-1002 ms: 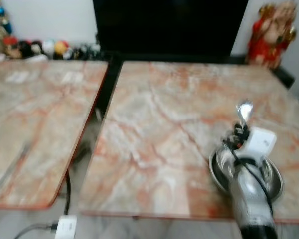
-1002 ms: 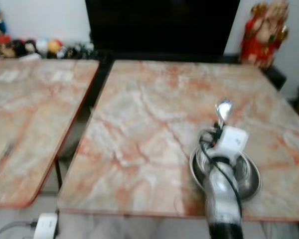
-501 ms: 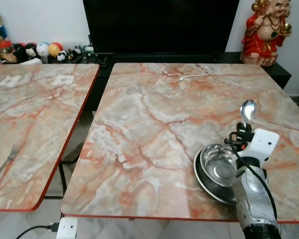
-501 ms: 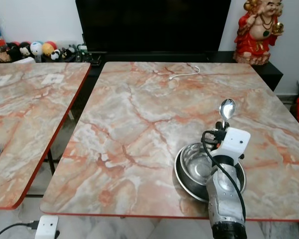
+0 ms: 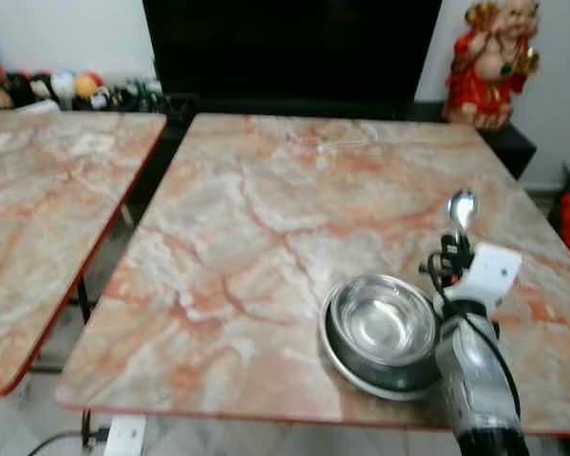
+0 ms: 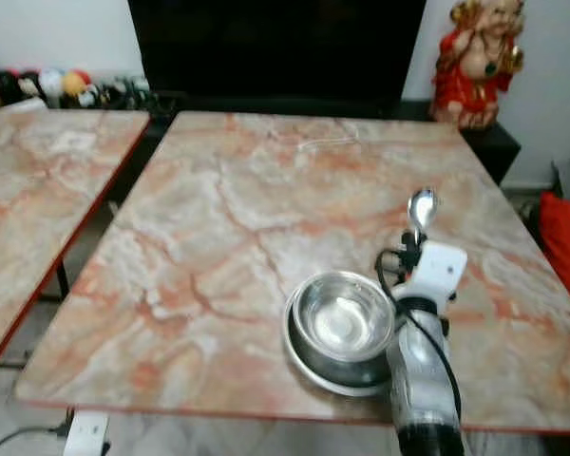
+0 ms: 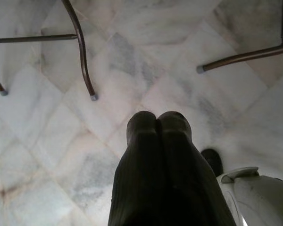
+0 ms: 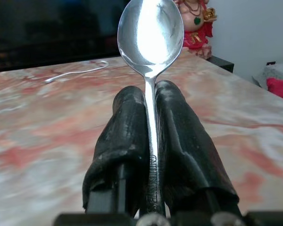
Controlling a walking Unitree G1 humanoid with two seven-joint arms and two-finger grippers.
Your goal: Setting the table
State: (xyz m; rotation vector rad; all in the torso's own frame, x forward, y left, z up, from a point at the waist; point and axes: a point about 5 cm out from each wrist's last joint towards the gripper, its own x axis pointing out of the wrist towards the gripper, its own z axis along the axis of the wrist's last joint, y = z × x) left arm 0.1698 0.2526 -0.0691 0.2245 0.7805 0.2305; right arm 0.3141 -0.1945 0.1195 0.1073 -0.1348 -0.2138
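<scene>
Marble table [image 5: 266,218] w/ bowl [image 5: 382,321]: stiff, light, likely slippery spoon [image 8: 149,33] is pinched by its handle in right gripper [image 8: 151,101], fingers fully closed.

spoon [image 8: 151,35]: steel, clamped between fingers [image 8: 120,136] | bowl [image 5: 383,321]: steel, apparently on plate [image 5: 347,370], table's near edge

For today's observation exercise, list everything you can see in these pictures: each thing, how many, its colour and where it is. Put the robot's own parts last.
Tables: two, orange-veined marble, side by side.
Bowl: one, steel, on a steel plate near the front edge of the right-hand table.
Spoon: one, silver, clamped upright.
Cable: one, white, far side of that table.
Statue: one, red and gold, far right.
Toys: several, mixed colours, far left.
Screen: one, black, behind the tables.
Right gripper: black, shut on the spoon beside the bowl.
Left gripper: black, shut, over the floor.
</scene>
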